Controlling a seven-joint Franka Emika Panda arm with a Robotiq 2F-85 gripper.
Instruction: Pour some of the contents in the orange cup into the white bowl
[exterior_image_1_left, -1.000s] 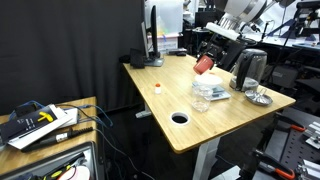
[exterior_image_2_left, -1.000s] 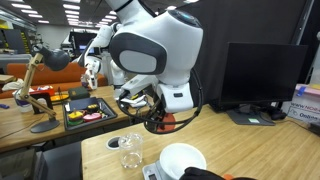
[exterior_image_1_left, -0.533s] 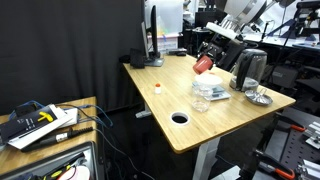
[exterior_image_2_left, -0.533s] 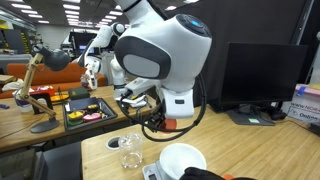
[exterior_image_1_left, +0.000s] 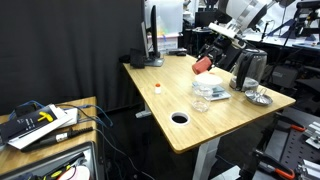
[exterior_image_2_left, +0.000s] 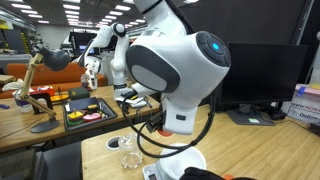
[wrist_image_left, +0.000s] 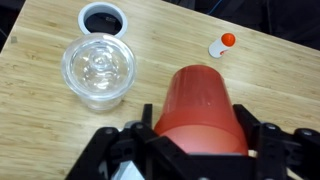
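Observation:
My gripper (wrist_image_left: 197, 138) is shut on the orange cup (wrist_image_left: 203, 105), a plain red-orange tumbler that fills the lower middle of the wrist view. In an exterior view the cup (exterior_image_1_left: 203, 66) is held tilted in the air above the white bowl (exterior_image_1_left: 212, 89), with the gripper (exterior_image_1_left: 209, 58) around it. In an exterior view part of the white bowl (exterior_image_2_left: 181, 160) shows at the bottom, and the arm's body hides most of the cup. The cup's contents are not visible.
A small clear glass container (wrist_image_left: 98, 70) stands next to the bowl, also in both exterior views (exterior_image_1_left: 201, 103) (exterior_image_2_left: 128, 151). A tiny orange-and-white object (wrist_image_left: 222, 44) and a round cable hole (wrist_image_left: 103, 17) are on the wooden table (exterior_image_1_left: 160, 110). A kettle (exterior_image_1_left: 250, 70) and a metal dish (exterior_image_1_left: 259, 98) stand beyond the bowl.
The wrist has turned with the cup in it. The arm's body still hides most of the cup in one exterior view. The cup stays above the bowl.

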